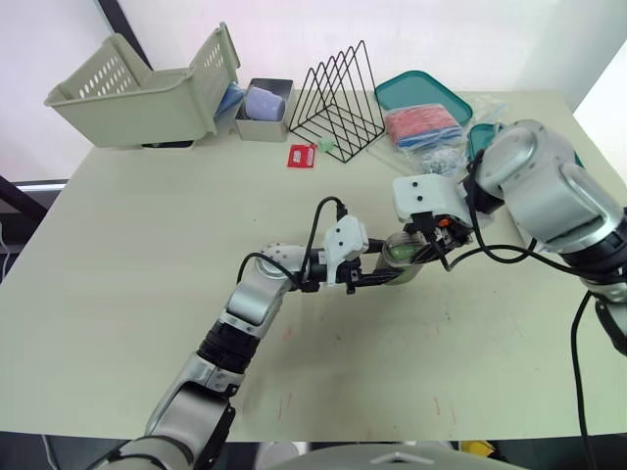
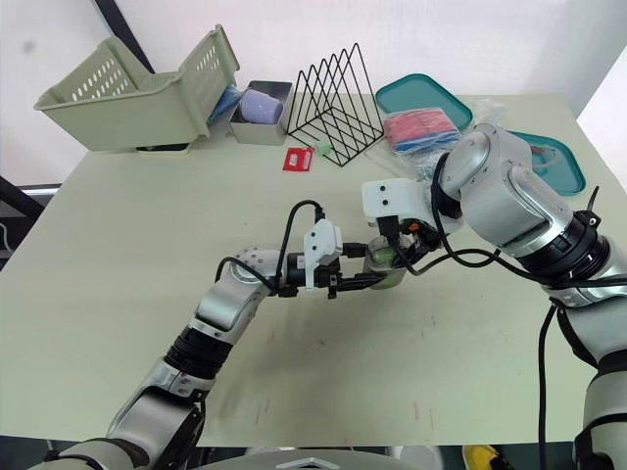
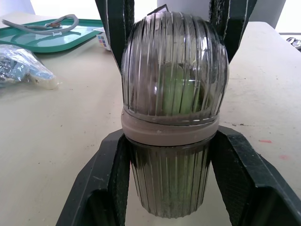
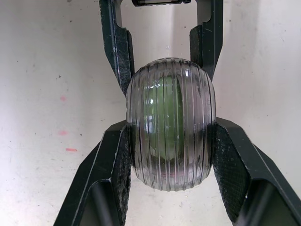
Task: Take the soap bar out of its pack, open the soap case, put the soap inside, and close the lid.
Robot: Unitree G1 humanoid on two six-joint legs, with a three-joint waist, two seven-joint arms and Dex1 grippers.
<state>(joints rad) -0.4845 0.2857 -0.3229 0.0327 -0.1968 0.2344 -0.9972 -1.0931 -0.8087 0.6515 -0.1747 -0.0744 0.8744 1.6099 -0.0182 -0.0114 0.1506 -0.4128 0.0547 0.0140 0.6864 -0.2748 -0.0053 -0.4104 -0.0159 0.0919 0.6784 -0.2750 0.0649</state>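
Note:
A ribbed, smoky-clear soap case [image 1: 402,257] sits mid-table with its domed lid down on its base. A green soap bar [image 3: 176,89] shows through the lid. My left gripper [image 1: 387,272] reaches in from the left and is shut on the case's lower half, its fingers [image 3: 108,179] pressed to both sides. My right gripper [image 1: 423,250] comes from the right and is shut on the case [image 4: 170,122] across its lid, with its pads [image 4: 117,155] against the ribs. The left gripper's fingertips [image 4: 117,52] sit just beyond the case in the right wrist view.
At the back stand a tipped beige basket [image 1: 137,88], a metal tin [image 1: 263,108], a black wire rack [image 1: 338,93] and a teal lid [image 1: 421,90]. A plastic bag with red contents [image 1: 423,125] and a red card [image 1: 302,155] lie behind the case.

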